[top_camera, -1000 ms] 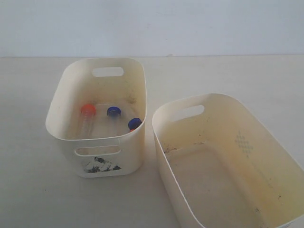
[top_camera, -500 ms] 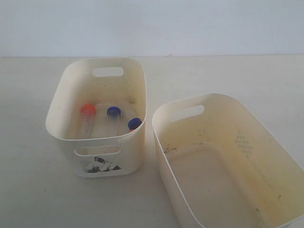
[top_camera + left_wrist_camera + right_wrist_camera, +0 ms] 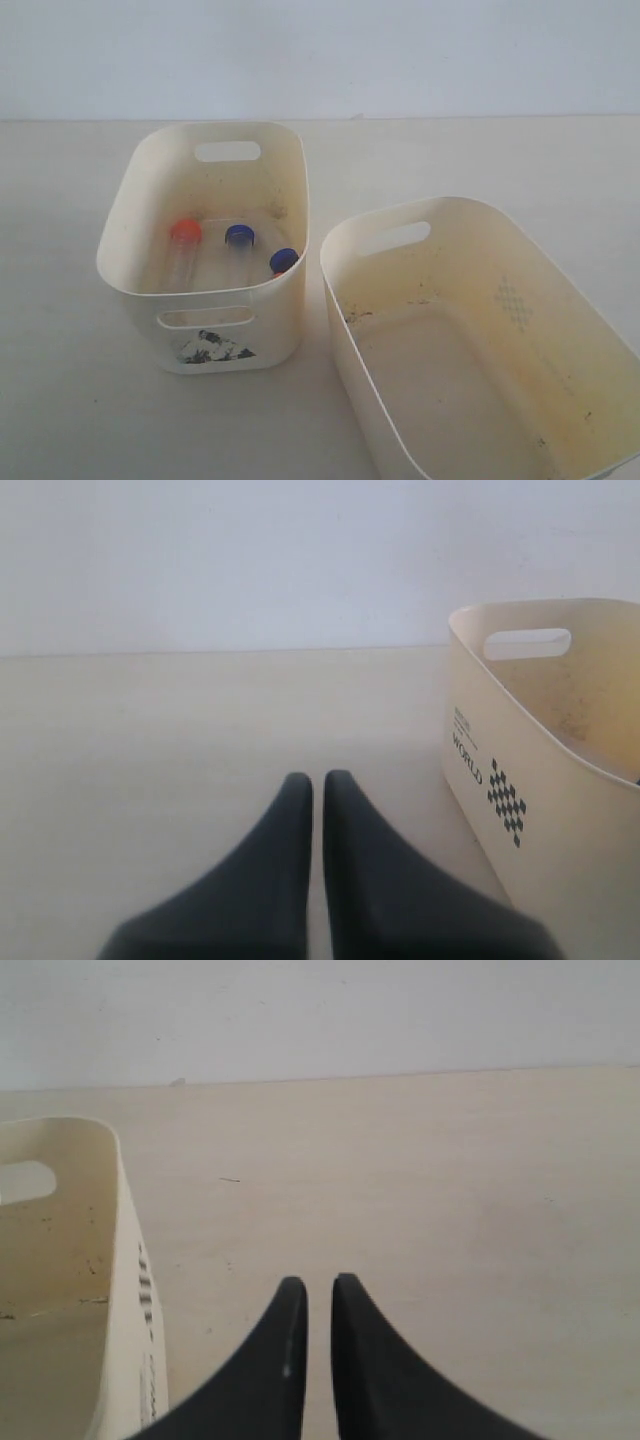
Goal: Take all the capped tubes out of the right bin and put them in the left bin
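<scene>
Black left claw (image 3: 317, 777) and black right claw (image 3: 319, 1282) are both pinched to a sliver of a gap, gripping nothing. The slim clear plastic capped tubes (image 3: 185, 230), orange and blue caps, sit in the cream plastic left bin (image 3: 285, 300) with the torn black-and-white sticker (image 3: 212, 348). That bin's side reads WORLD (image 3: 467, 755) by a checker mark (image 3: 507, 805).

Exterior view: high, close, angled down on left bin (image 3: 285, 310) and right bin (image 3: 470, 250), facing wall (image 3: 320, 50). Wrist views: low over table (image 3: 150, 730), level, wall-facing; each shares its nearer bin with exterior.
</scene>
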Tool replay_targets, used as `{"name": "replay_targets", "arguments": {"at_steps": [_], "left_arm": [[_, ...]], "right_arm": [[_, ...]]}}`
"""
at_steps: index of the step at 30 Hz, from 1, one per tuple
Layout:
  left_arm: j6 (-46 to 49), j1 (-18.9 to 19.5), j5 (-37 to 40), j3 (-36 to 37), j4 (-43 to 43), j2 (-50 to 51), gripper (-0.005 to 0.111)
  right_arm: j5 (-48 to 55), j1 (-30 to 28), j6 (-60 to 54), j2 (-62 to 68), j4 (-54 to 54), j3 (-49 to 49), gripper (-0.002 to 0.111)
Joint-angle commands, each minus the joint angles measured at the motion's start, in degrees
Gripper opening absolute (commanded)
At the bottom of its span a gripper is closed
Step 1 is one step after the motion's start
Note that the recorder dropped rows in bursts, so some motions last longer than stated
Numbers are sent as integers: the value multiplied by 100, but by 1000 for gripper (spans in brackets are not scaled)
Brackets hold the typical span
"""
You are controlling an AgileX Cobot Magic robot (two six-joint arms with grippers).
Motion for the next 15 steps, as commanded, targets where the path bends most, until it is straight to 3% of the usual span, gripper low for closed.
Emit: {"name": "replay_targets", "arguments": {"at_steps": [1,15], "left_arm": [[-48,6,-29,-16,10,-19,4],[-48,6,-29,-16,10,-19,4]], "right_arm": [[7,-1,-780,-25,521,-5,9],[57,-26,-763,-25,520,-5,9]]}}
